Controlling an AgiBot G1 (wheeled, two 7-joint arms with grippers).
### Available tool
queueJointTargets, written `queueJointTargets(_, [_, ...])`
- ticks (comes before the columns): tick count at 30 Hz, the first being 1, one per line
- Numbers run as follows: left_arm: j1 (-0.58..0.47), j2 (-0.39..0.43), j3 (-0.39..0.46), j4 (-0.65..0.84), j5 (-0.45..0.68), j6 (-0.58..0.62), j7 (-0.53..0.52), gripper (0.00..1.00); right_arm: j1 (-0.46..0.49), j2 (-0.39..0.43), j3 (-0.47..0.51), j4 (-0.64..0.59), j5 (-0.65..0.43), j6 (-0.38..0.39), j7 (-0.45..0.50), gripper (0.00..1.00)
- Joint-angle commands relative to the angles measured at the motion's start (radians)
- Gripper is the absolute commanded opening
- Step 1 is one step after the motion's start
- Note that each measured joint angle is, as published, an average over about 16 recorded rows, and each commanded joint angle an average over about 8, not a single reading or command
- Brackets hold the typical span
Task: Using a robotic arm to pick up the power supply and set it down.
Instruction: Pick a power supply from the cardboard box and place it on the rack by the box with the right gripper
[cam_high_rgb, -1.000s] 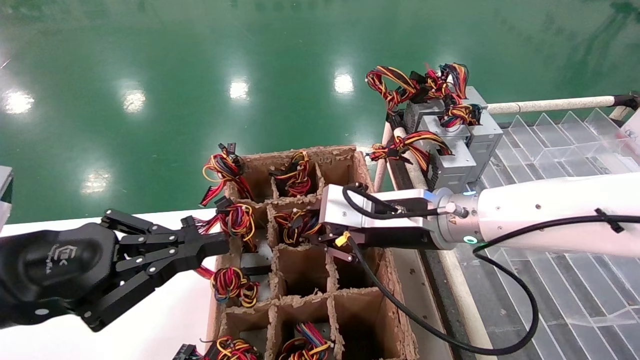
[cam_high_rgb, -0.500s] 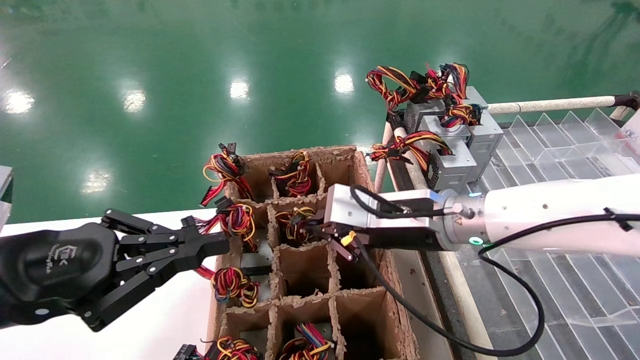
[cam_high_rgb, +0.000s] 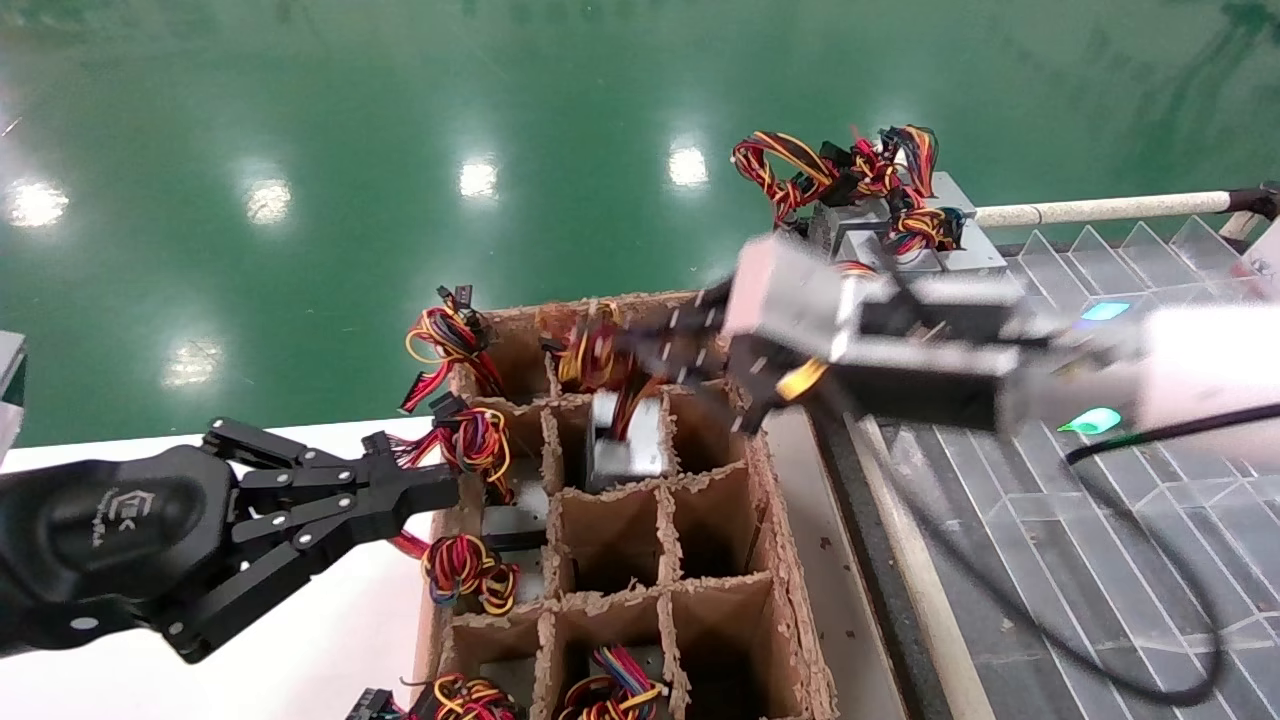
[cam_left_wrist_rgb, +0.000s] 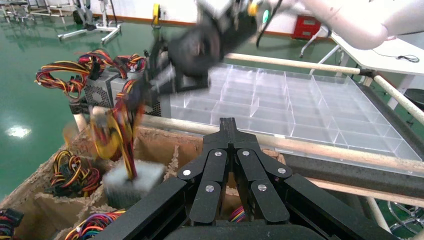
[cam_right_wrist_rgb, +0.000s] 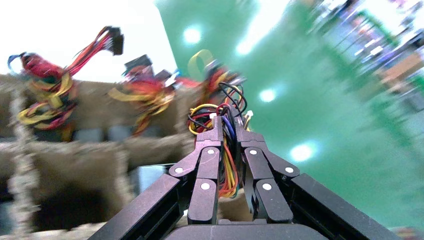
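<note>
Above the carton (cam_high_rgb: 780, 560), middle cell of the 2nd row: power supply (cam_high_rgb: 628, 447), partly raised, hung by its wire bundle (cam_high_rgb: 597, 358).
Right gripper (cam_high_rgb: 668, 352): fingers clamped on the wires, not the box; right wrist view confirms wires pinched between the fingertips (cam_right_wrist_rgb: 216, 131).
Left gripper (cam_high_rgb: 440, 487): parked beside the carton's left wall, fingers together, empty.
Stacked supplies (cam_high_rgb: 905, 215): on the clear tray (cam_high_rgb: 1120, 480) at right, likely set-down zone.
Handling advice, as judgement: lift straight up until the box clears the dividers; keep travel slow to limit swing; hold the pinch firm, since wires may slip; lower until the box rests flat before release.
</note>
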Motion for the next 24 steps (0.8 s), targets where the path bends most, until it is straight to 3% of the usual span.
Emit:
queueJointTargets(1, [0.0,0.0,0.0,0.0,0.0,0.0,0.0,0.0,0.008,0.021,0.025,0.018,0.03,-0.002,-0.017,0.0])
queueJointTargets(13, [0.0,0.0,0.0,0.0,0.0,0.0,0.0,0.0,0.079,0.212,0.222,0.033,0.241,-0.088,-0.181,0.0])
queueJointTargets(24, [0.0,0.0,0.0,0.0,0.0,0.0,0.0,0.0,0.146,0.411,0.285,0.032,0.221,-0.164,-0.196,0.0])
